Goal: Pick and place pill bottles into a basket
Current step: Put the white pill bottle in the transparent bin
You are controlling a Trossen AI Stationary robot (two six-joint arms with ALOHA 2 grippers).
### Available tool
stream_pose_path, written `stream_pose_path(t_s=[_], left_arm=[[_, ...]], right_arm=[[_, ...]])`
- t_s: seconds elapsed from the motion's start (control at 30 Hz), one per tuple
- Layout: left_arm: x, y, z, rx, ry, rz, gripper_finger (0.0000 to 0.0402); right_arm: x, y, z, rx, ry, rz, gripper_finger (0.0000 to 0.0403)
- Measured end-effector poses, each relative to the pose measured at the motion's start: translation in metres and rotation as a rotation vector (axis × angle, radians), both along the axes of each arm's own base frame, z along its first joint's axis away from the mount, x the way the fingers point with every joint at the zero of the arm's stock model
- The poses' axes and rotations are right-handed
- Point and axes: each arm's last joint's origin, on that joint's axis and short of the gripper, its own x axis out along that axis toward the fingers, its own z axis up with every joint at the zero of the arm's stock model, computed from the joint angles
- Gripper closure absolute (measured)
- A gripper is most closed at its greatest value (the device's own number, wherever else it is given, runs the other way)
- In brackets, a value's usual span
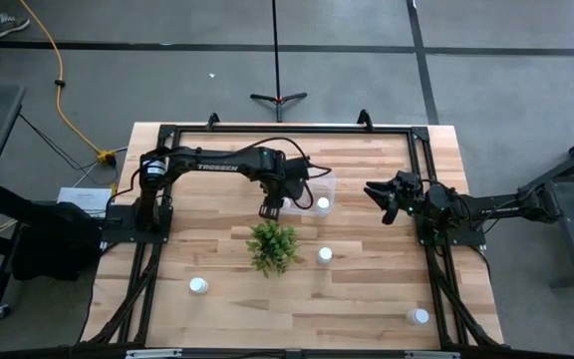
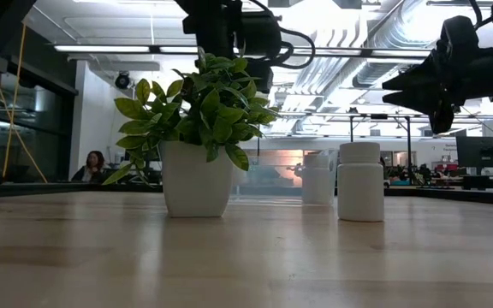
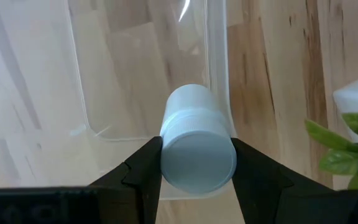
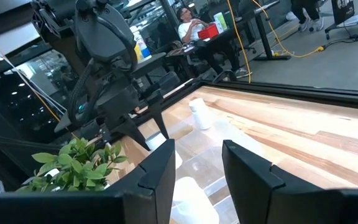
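Observation:
My left gripper [image 1: 269,206] is over the near left corner of the basket [image 1: 313,187], a clear bin, just beyond the green plant [image 1: 273,247]. It is shut on a white pill bottle [image 3: 197,146]. Two bottles stand inside the basket. Three more stand on their bases on the table: right of the plant [image 1: 325,255], near left [image 1: 198,286] and near right [image 1: 420,316]. My right gripper [image 1: 392,199] waits at the table's right side, pointing level toward the basket, open with nothing between its fingers [image 4: 197,168]. My left gripper pinches the bottle's capped top end [image 3: 197,167] between its two fingers, one on each side. The fingers come from above, pointing steeply down. The bottle hangs below them, slightly tilted, over the basket's clear wall [image 3: 217,74]; its lower end is hidden behind its own top.
The plant in its white pot [image 2: 197,175] stands close to the basket's near side, right under the left arm's reach. A black frame [image 1: 287,130] runs round the tabletop. Bare wood lies along the near edge between the loose bottles.

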Motion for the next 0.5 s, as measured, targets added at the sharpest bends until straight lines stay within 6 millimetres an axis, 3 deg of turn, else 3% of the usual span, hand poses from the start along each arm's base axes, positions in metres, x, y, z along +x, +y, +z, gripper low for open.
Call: stream_pose_path(t_s=[0.5], left_arm=[[0.006,0.002,-0.021,0.017,0.067,-0.06,0.0206]], right_arm=[[0.0,0.0,-0.002,0.005,0.018,-0.001,0.0279]])
